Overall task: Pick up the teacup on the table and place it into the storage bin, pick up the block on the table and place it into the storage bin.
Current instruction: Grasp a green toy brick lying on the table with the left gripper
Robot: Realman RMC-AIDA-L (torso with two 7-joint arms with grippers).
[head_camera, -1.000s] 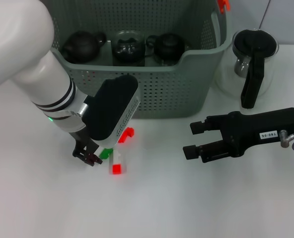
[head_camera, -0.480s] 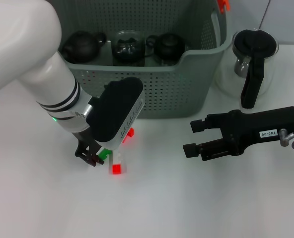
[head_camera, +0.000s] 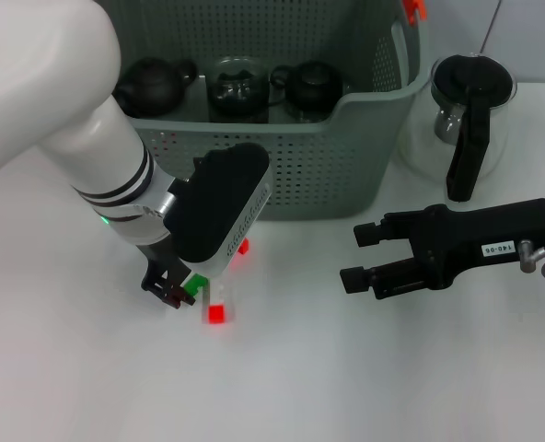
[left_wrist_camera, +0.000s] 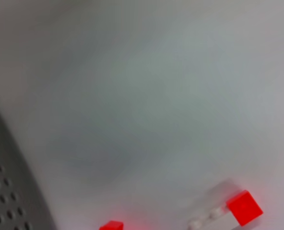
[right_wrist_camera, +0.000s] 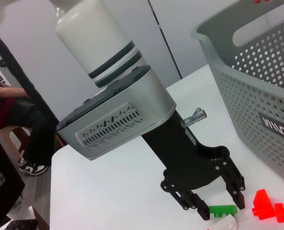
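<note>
The block pile lies on the white table in front of the storage bin (head_camera: 282, 175): a green block (head_camera: 197, 284), a white-and-red block (head_camera: 217, 306) and a red block (head_camera: 242, 247). My left gripper (head_camera: 182, 290) points down at the pile. In the right wrist view the left gripper (right_wrist_camera: 218, 203) is closed on the green block, its fingers on either side. The red block (right_wrist_camera: 269, 209) lies beside it. My right gripper (head_camera: 357, 257) hovers open and empty at the right. No teacup shows on the table.
Three dark tea vessels (head_camera: 238, 85) sit inside the bin. A glass pitcher (head_camera: 466, 115) with a black handle stands right of the bin, behind my right arm. The left wrist view shows the white-and-red block (left_wrist_camera: 238, 211) and the bin's corner (left_wrist_camera: 7, 191).
My left arm has shifted slightly right, bringing its gripper closer over the green block. The right arm and the blocks have not moved.
</note>
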